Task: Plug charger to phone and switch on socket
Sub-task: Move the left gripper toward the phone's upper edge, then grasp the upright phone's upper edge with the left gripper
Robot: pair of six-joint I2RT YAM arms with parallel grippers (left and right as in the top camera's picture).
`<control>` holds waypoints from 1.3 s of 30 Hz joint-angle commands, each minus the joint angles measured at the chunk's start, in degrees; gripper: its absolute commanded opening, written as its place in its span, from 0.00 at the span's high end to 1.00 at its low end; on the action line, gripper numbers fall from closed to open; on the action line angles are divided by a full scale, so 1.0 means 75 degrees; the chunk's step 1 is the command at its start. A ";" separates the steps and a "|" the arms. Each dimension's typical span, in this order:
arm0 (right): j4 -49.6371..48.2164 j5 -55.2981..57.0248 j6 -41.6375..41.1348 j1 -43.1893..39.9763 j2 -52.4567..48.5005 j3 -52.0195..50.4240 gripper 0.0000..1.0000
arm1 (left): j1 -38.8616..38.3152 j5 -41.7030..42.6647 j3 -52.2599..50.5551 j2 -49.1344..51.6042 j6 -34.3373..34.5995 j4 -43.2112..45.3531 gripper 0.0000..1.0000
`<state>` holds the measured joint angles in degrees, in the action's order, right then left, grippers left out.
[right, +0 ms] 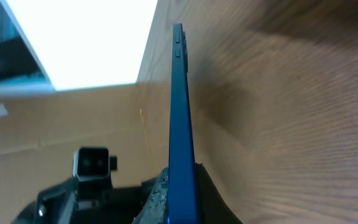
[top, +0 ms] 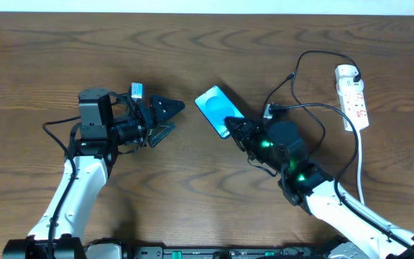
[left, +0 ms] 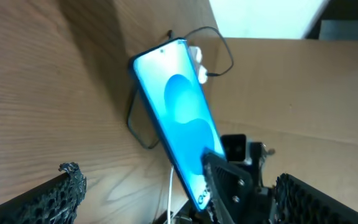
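The phone [top: 213,106], with its cyan-blue screen, is tilted up off the table, and my right gripper [top: 233,129] is shut on its near end. The right wrist view shows it edge-on [right: 181,112] between the jaws [right: 182,199]. My left gripper [top: 168,119] is open and empty, a little left of the phone and pointing at it. In the left wrist view the phone [left: 178,115] stands between the spread fingers [left: 188,199]. The black charger cable [top: 302,108] loops from a white adapter [top: 346,71] on the white socket strip [top: 353,99]. Its tip lies on the table [top: 268,111] beside my right arm.
The strip's thick white cord [top: 359,162] runs toward the front edge on the right. The right arm's body [top: 293,162] lies over part of the black cable. The table is brown wood [top: 63,57], with a pale wall beyond its far edge.
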<state>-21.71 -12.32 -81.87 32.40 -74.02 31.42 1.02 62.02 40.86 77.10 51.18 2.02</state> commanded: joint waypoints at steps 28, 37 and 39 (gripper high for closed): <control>-0.6152 -0.0799 -0.2005 -0.0338 -0.1699 -0.1795 0.99 | -0.0691 -0.0376 0.0064 -0.0015 0.2305 0.1084 0.01; -0.6371 0.0169 -0.2317 0.0259 -0.1722 -0.1789 0.99 | -0.1250 -0.1180 0.0064 -0.0015 0.2792 0.1416 0.00; -0.6441 0.0172 -0.2375 0.0259 -0.1722 -0.1789 0.99 | -0.1306 -0.1218 0.0064 -0.0015 0.2789 0.1445 0.00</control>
<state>-68.40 -14.06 -98.15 33.93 -87.46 17.39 -7.84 54.98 40.84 77.10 70.81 12.32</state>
